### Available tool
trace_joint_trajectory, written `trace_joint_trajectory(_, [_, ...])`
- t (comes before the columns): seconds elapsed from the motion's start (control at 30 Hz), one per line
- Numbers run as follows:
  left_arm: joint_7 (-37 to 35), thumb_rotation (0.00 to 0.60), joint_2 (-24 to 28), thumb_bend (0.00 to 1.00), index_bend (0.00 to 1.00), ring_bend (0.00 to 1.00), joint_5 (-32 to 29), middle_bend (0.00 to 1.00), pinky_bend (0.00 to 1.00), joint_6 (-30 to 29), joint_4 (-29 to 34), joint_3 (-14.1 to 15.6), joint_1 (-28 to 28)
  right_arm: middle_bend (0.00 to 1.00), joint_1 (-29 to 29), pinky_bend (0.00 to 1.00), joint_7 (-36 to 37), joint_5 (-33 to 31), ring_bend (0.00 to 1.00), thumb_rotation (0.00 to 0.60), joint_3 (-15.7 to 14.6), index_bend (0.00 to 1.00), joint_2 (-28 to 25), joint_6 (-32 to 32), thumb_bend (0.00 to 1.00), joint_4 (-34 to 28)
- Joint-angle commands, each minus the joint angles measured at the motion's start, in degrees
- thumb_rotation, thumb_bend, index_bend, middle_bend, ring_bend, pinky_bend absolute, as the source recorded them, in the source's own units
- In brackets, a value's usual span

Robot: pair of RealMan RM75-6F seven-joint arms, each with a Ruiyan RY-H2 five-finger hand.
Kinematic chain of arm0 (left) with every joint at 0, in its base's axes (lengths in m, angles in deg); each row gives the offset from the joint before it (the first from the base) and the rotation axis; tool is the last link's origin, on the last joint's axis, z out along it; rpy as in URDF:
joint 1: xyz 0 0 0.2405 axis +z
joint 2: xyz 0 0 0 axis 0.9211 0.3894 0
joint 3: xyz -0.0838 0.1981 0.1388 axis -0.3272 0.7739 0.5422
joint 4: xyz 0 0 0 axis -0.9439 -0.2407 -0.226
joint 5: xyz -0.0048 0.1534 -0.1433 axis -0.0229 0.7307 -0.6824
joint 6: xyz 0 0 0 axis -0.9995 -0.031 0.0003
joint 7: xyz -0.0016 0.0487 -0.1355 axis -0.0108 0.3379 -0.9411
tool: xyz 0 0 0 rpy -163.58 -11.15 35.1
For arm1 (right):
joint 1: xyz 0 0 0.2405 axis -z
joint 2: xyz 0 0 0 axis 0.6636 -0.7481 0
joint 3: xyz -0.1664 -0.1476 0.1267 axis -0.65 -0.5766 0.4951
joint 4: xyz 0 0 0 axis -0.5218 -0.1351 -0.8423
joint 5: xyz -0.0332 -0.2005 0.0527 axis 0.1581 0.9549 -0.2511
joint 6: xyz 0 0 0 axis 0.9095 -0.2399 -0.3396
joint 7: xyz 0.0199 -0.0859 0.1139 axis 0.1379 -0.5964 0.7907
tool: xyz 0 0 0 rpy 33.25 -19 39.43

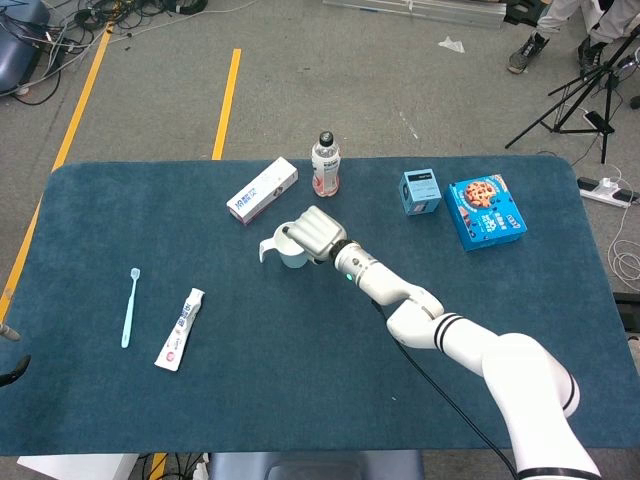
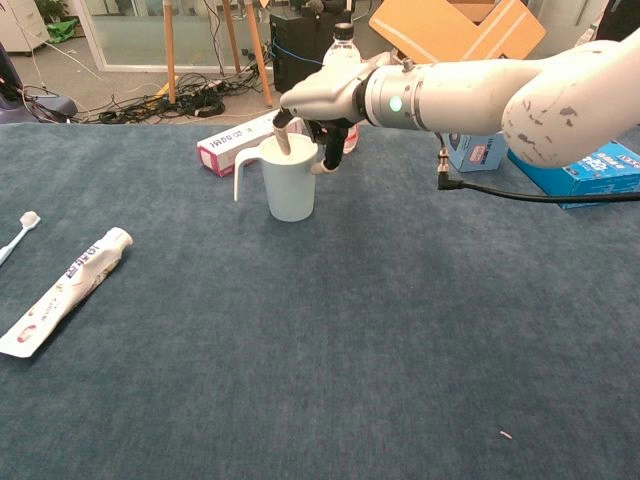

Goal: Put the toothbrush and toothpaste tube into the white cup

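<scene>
The white cup (image 1: 284, 256) (image 2: 290, 185) stands upright on the blue table (image 1: 300, 400), handle to the left. My right hand (image 1: 313, 236) (image 2: 325, 98) hovers over its rim. One finger dips inside the mouth and the thumb lies beside the outer right wall. The light blue toothbrush (image 1: 128, 308) (image 2: 15, 235) and the white toothpaste tube (image 1: 181, 328) (image 2: 65, 290) lie side by side at the left, far from the cup. Only dark fingertips of my left hand (image 1: 10, 350) show at the head view's left edge, spread apart and holding nothing.
Behind the cup lie a white carton (image 1: 263, 190) (image 2: 235, 145) and a pink drink bottle (image 1: 325, 165) (image 2: 343, 35). A small blue box (image 1: 421, 192) and a cookie box (image 1: 487, 211) sit at the back right. A black cable trails along my right arm.
</scene>
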Motion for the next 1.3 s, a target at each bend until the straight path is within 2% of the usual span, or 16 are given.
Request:
trace_joint_trajectory(0.03, [-0.1,0.6,0.0,0.24,0.46,0.01,0.0,0.12,0.0,0.1,-0.1,0.0,0.0,0.99,-0.6,1.0,1.7,0.9,1.0,0.6,-0.7,0.43,1.2,0.2,0.26,1.9])
trace_joint_trajectory(0.5, [0.0,0.6,0.0,0.24,0.46,0.01,0.4,0.12,0.0,0.0,0.2,0.2,0.1,0.99,-1.1,1.0,3.7,2.7,1.0,0.6,-2.6,0.56,3.4,-0.2,0.32,5.5])
trace_joint_trajectory(0.67, [0.0,0.6,0.1,0.24,0.46,0.01,0.6,0.12,0.0,-0.2,0.3,0.2,0.2,0.99,-1.0,1.0,4.0,3.1,1.0,0.6,-3.0,0.59,3.4,-0.9,0.32,5.0])
trace_joint_trajectory(1.3, [0.6,0.6,0.0,0.24,0.46,0.01,0.9,0.12,0.0,-0.4,0.6,0.4,0.3,0.99,-0.4,1.0,2.6,2.9,1.0,0.6,-2.6,0.63,0.9,-3.3,0.32,0.0])
